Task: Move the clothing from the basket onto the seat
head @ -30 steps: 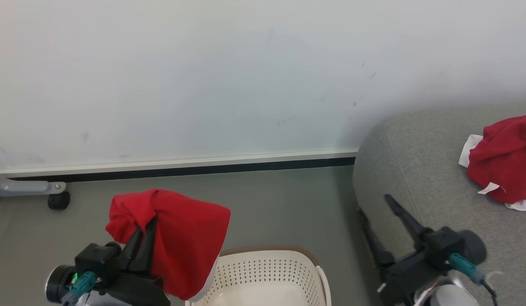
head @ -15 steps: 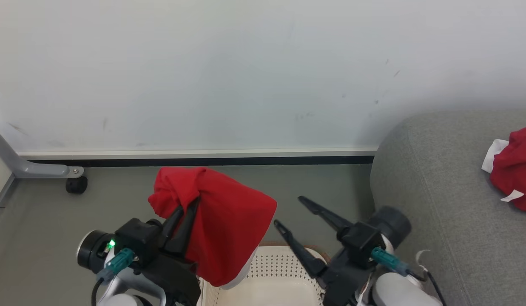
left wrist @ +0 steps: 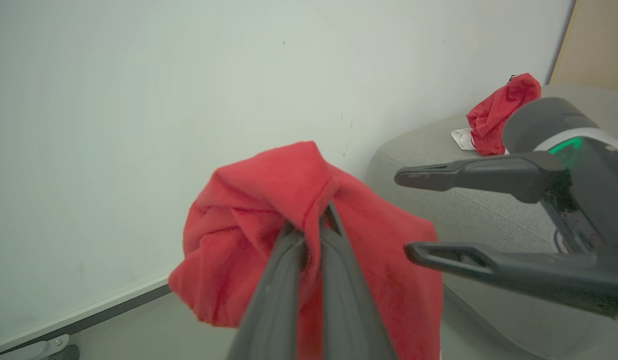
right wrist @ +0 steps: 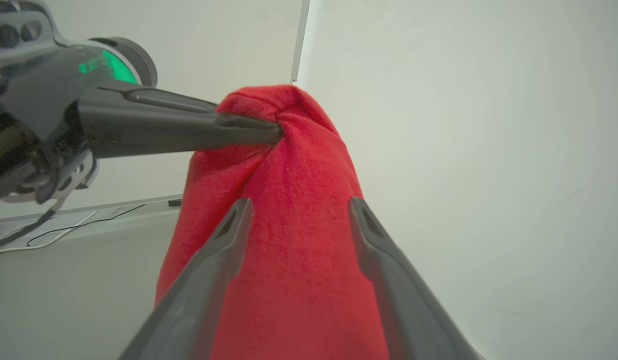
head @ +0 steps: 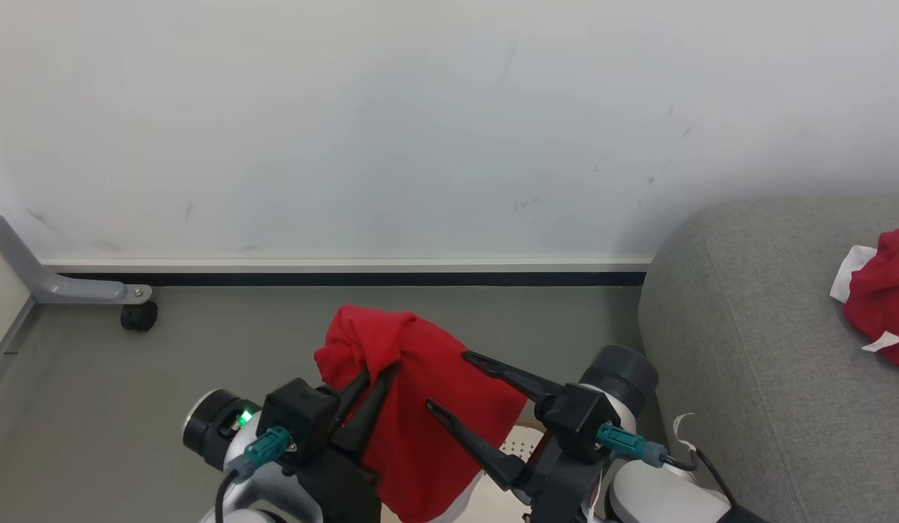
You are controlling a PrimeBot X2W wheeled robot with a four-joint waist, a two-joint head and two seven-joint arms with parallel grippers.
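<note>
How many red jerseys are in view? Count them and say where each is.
2. One red jersey hangs pinched in the left hand over the basket; the other jersey lies on the grey sofa. More may hide in the basket.

plain indoor room, likely a lab or test space: bare scuffed white wall (head: 420, 131), skirting (head: 347, 266), smooth grey floor (head: 224, 349), a grey fabric sofa (head: 747, 334), and a metal frame leg (head: 78, 290) on a caster (head: 139, 317).
</note>
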